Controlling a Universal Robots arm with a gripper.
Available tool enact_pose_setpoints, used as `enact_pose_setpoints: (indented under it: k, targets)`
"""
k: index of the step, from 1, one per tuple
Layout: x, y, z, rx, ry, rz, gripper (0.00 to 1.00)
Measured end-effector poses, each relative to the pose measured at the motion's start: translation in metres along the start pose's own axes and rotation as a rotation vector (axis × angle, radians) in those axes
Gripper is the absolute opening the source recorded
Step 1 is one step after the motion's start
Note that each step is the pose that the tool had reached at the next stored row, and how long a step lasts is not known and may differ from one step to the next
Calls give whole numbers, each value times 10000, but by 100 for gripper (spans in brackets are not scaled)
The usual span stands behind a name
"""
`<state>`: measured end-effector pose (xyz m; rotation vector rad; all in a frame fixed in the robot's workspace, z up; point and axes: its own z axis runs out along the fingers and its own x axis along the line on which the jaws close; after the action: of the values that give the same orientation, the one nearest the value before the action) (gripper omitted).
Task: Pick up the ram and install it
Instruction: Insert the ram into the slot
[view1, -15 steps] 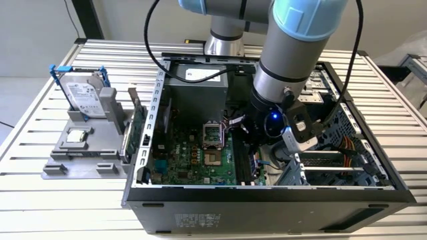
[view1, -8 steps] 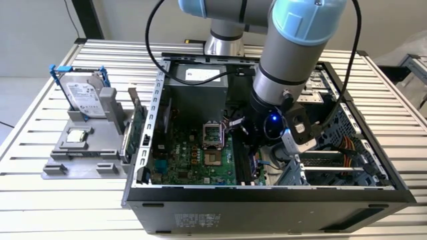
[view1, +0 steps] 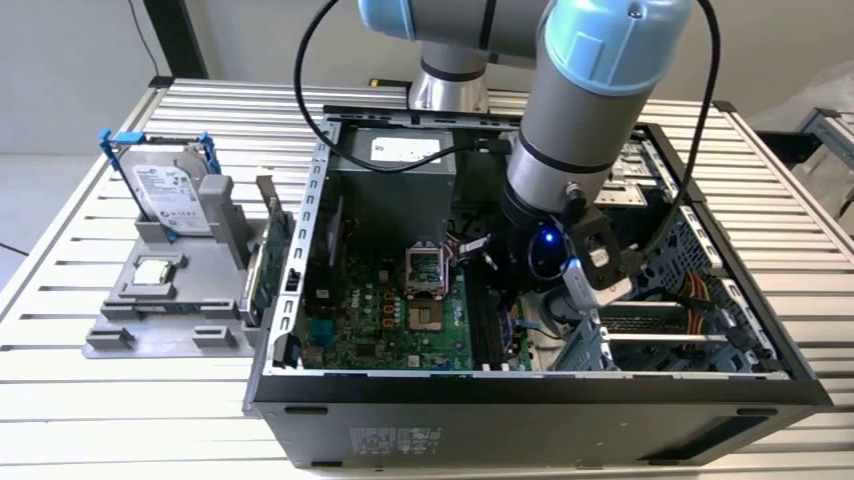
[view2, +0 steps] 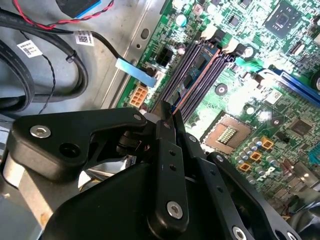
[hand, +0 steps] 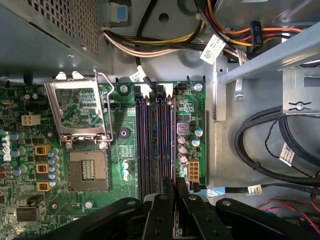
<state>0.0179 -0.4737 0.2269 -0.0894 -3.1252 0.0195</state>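
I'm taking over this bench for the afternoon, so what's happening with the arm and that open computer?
The robot arm is reaching down into the open computer case. Its end effector is pinched shut on a thin copper-coloured edge, which looks like the ram held edge-on. It hangs just above the middle of the black memory slots, beside the bare processor socket. The stick looks lined up with the slots, but whether it is seated cannot be told.
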Motion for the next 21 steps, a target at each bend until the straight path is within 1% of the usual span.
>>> enact_pose_setpoints:
  k: [4,21]
  targets:
    - [1,13,11,-1,0,-5,0]
    - [0,16,63,2,-1,-110,0]
